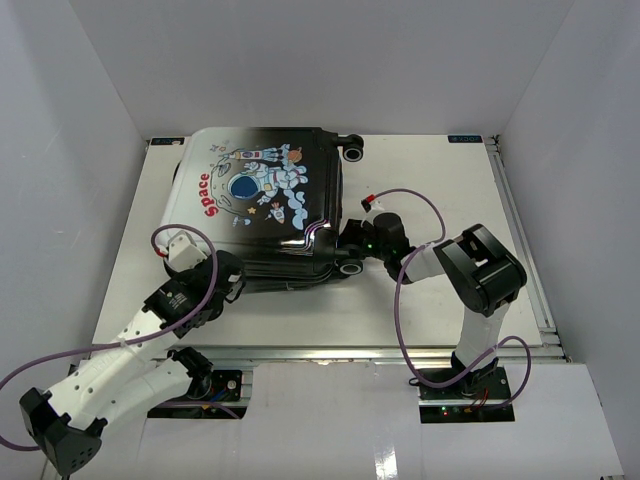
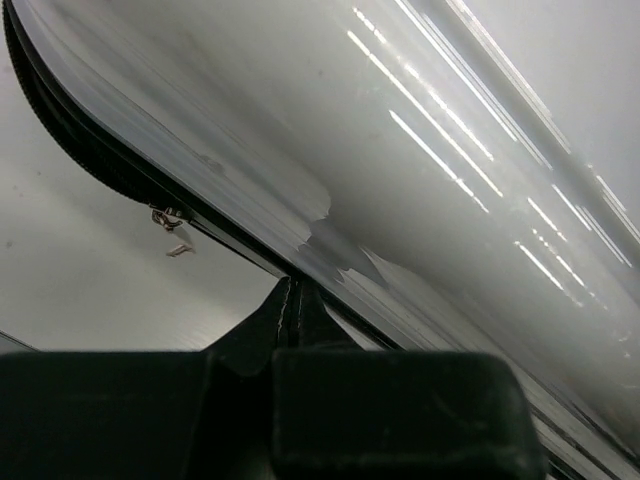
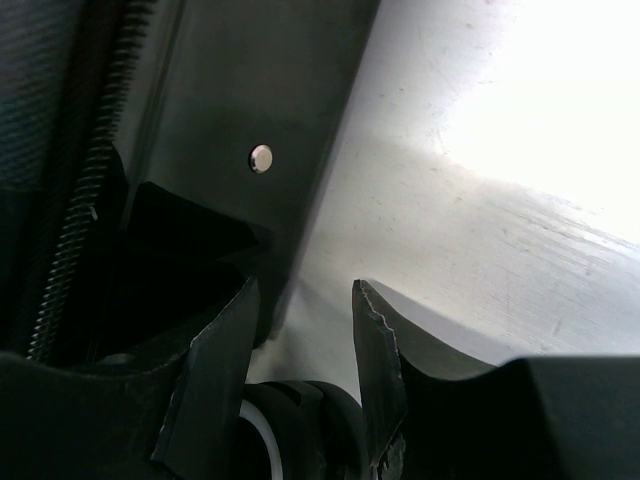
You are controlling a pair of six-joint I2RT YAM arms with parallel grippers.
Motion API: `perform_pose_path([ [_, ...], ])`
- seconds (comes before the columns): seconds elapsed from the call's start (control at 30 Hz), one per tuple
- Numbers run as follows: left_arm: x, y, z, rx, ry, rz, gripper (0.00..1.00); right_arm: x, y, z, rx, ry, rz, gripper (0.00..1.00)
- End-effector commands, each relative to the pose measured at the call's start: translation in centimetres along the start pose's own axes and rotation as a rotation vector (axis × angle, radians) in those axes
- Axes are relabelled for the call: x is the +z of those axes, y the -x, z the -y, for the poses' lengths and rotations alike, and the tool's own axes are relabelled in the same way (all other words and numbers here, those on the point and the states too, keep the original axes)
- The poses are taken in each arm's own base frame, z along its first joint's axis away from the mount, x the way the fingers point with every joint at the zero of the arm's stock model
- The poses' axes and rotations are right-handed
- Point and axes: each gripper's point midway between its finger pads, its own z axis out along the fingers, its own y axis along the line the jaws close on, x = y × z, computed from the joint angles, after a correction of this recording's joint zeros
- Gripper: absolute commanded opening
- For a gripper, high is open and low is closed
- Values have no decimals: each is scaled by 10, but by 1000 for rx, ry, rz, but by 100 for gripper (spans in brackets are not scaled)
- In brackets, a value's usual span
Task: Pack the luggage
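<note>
Black-to-white hard-shell astronaut suitcase (image 1: 265,205), lid down, on white bench (image 1: 420,300).
From above I see my left tool (image 1: 228,283) at its near-left corner and my right tool (image 1: 356,243) at its near-right corner. Left wrist: pinched together at the black zipper rim (image 2: 230,235), probably zipping. Right wrist: apart astride a black wheel (image 3: 290,430), probably bracing.

White table (image 1: 440,200), closed luggage (image 1: 262,205) lying flat

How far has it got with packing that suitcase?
Looks closed: the suitcase lies shut, picture side up, contents hidden. In hand: the left gripper, shut, sits at the zipper rim; the right gripper, jaws apart, is beside a corner wheel. Still to do: likely zipping; I can't tell how far that is.
</note>
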Motion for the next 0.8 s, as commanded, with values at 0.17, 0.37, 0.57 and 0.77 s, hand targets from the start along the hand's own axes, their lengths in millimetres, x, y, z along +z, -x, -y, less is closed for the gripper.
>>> perform_pose_path([
  [0.17,48,41,36,-179,-81,111,0,19,-55,-40,-115,27,-148,49],
  [0.37,64,50,36,-191,-56,180,0,27,-67,-48,-130,30,-172,49],
  [0.57,70,33,41,-80,-132,143,0,19,-60,-15,-219,-126,-173,57],
  [0.77,41,25,61,-7,-425,157,47,-1,-30,2,-212,-214,-158,66],
])
